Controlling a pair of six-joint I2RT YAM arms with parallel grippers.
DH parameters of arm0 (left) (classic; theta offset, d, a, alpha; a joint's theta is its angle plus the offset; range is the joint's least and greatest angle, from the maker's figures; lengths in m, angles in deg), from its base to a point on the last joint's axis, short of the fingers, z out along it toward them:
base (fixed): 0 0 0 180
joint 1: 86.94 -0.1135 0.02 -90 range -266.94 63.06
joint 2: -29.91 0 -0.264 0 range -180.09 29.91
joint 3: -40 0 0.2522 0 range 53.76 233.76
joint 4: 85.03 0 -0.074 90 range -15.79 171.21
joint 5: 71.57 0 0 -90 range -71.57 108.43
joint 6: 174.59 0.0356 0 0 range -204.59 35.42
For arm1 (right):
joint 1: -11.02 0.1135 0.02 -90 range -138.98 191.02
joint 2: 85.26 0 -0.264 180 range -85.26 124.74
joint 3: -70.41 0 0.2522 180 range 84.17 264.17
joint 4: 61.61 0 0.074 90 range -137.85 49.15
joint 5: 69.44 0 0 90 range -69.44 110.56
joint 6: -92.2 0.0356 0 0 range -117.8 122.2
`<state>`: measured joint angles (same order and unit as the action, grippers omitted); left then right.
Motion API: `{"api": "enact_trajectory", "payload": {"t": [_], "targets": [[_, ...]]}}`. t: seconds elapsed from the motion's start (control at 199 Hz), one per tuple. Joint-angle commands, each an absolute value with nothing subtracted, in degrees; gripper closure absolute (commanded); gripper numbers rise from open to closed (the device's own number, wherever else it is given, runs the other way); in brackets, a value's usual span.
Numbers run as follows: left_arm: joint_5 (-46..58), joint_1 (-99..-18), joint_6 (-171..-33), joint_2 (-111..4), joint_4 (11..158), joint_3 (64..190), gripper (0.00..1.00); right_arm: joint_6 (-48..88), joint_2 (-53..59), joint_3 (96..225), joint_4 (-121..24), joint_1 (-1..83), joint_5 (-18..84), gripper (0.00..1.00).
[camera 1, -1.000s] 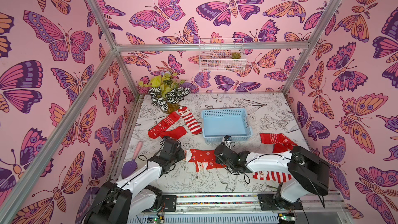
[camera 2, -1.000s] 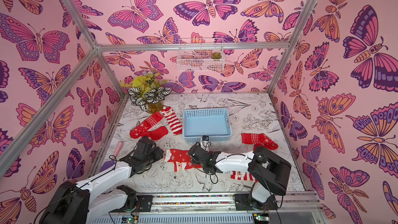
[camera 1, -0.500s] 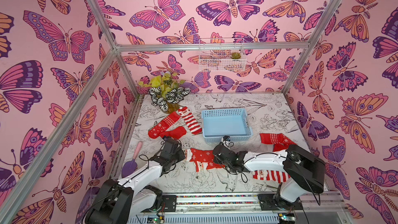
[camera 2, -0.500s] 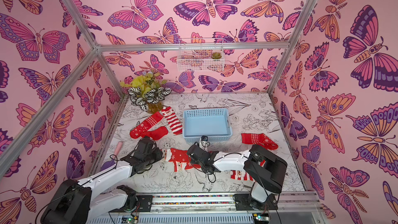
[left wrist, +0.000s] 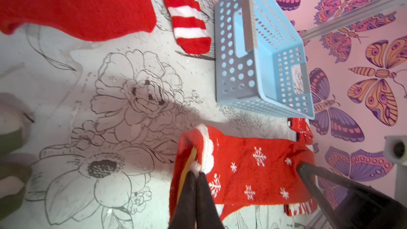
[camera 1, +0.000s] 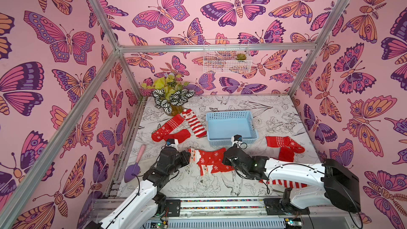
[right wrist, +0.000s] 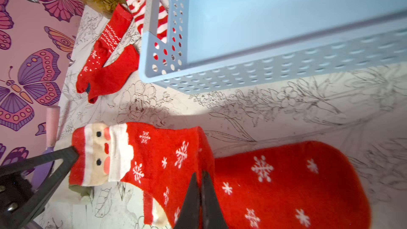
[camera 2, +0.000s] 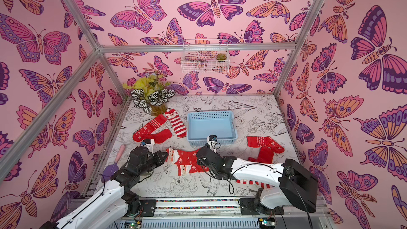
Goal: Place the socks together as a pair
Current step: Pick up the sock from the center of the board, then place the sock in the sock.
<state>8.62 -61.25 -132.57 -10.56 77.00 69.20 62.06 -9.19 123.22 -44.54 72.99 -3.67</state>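
red santa sock point(camera 1: 209, 159) hangs crosswise above counter point(camera 1: 198, 187), long axis arm to arm; my left fingers point(left wrist: 196, 174) pinched shut on cuff, right fingers point(right wrist: 200, 176) pinched shut on opposite end.

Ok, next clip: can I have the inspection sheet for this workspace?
Surface: table printed with flower line drawings.
Job's things: Santa sock at front centre, held up over a second Santa sock; far striped sock, patterned sock and plain red sock at far left; right-hand red socks, two, touching; near striped sock under the right arm.
Clutter: blue basket, nothing in it; purple trowel; potted plant.
Grippers: left gripper shut on the Santa sock's hat end; right gripper shut on its other end.
Cables: black cable loops off the right arm.
Surroundings: butterfly walls; wire shelf holding a small plant.
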Motion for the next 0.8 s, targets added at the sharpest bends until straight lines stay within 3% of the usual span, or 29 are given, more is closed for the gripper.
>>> {"api": "enact_trajectory", "payload": {"t": [0.0, 0.171, 0.316, 0.527, 0.793], "targets": [[8.4, -56.6, -137.2, -7.0, 76.2, 66.9, 1.0, 63.2, -13.0, 120.3, -37.7, 73.2, -8.8, 1.0], [20.5, -43.1, -140.0, -6.0, 77.9, 65.5, 1.0, 63.5, -18.5, 115.2, -36.2, 72.9, -13.7, 1.0], [24.9, -36.7, -141.3, -11.4, 82.2, 65.7, 1.0, 62.9, -21.4, 114.2, -32.3, 72.2, -16.7, 1.0], [27.4, -34.0, -141.6, -16.8, 84.3, 65.6, 1.0, 61.6, -23.4, 112.0, -34.8, 68.7, -14.6, 1.0], [31.5, -33.9, -137.8, -16.6, 83.4, 64.6, 1.0, 58.7, -17.3, 113.6, -40.4, 67.1, -9.1, 1.0]]}}
